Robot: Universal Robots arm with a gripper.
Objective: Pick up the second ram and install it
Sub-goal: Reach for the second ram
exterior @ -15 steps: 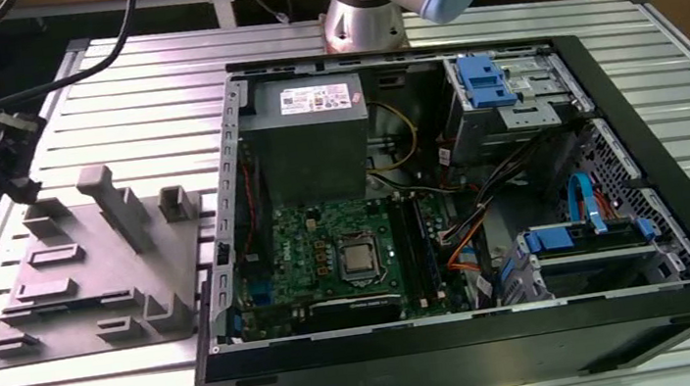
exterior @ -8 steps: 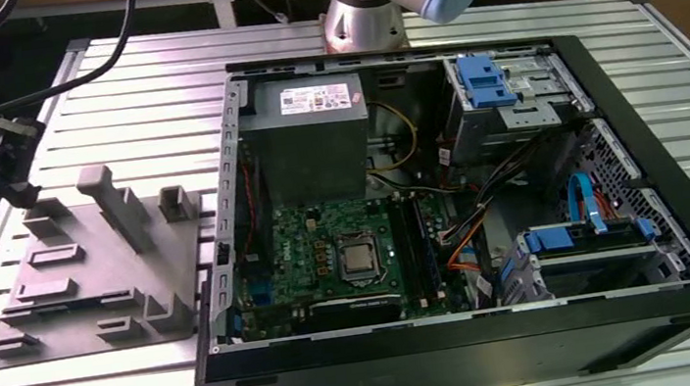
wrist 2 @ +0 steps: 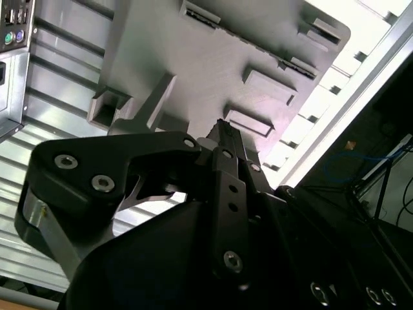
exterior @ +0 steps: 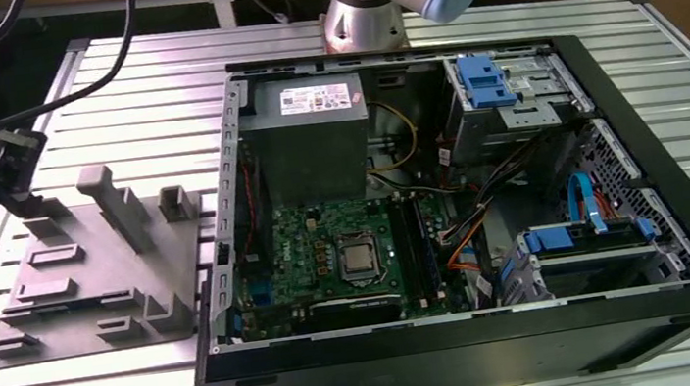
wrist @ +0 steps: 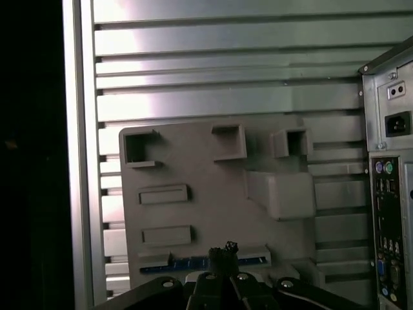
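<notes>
The second ram [wrist: 161, 267] is a thin blue strip standing on edge in a slot along one edge of the grey tray [wrist: 206, 200]. My gripper [wrist: 223, 249] sits right over its middle, fingers drawn together well above its top edge. In the exterior view the gripper [exterior: 27, 204] is at the far left corner of the tray [exterior: 80, 285]. In the second wrist view the fingers [wrist 2: 222, 139] meet above the tray [wrist 2: 193, 64]. The ram still lies level in its slot.
To the exterior view's right of the tray lies the open computer case [exterior: 667, 242] with the green motherboard [exterior: 325, 245], its dark memory slots [exterior: 420, 243] and the grey power supply [exterior: 309, 148]. Upright blocks [exterior: 123, 210] rise from the tray. The case's rear panel [wrist: 387, 194] stands close by.
</notes>
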